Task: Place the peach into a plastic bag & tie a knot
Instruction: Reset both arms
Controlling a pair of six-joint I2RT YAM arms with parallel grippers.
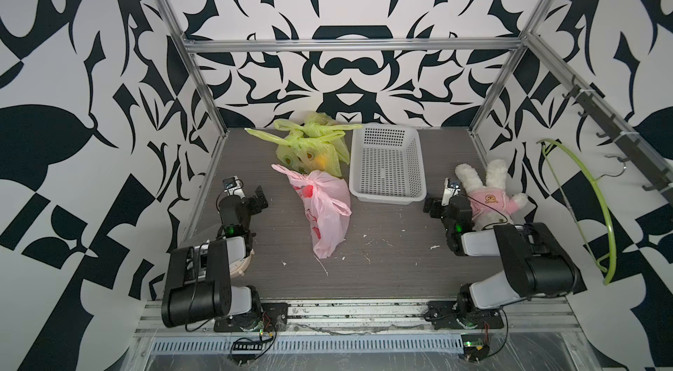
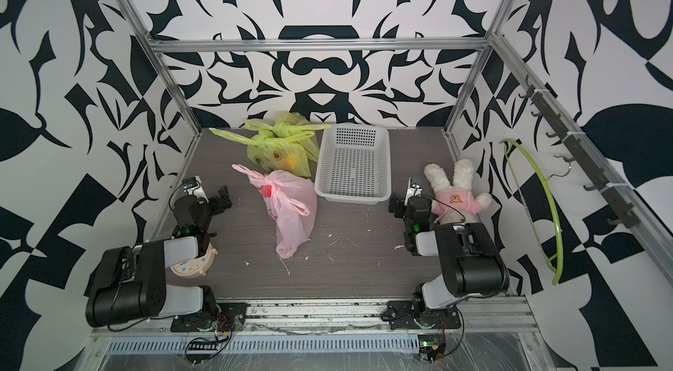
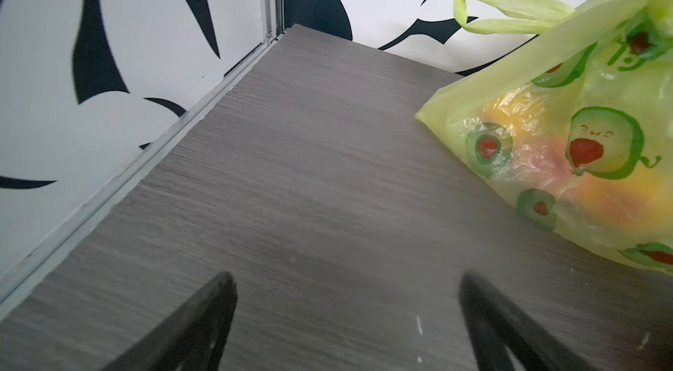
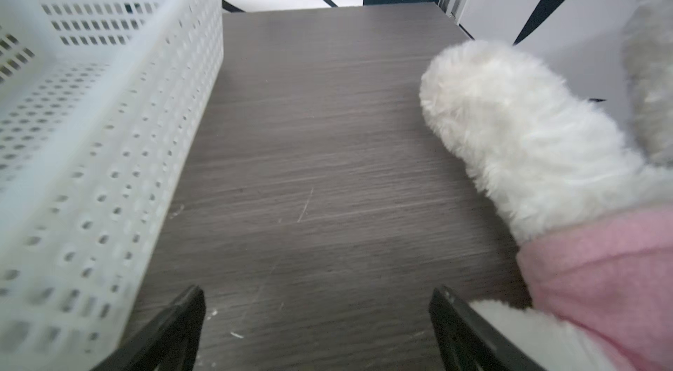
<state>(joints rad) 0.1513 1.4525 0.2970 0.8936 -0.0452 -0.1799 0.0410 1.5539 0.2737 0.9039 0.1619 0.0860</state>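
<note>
Your left gripper [image 1: 261, 198] and right gripper [image 1: 431, 207] both gape empty; the green bag [image 1: 309, 154], upper centre, looks knotted around the peach [image 1: 320, 160], so you likely only check the knot.

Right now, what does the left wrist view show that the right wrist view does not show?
Only the left wrist view: a tied green avocado-print bag with a peach inside. Only the right wrist view: a white perforated basket and a white plush toy in pink clothing. Both: the grey wood-grain table, the black-and-white patterned wall, and open jaws with nothing between them.
</note>
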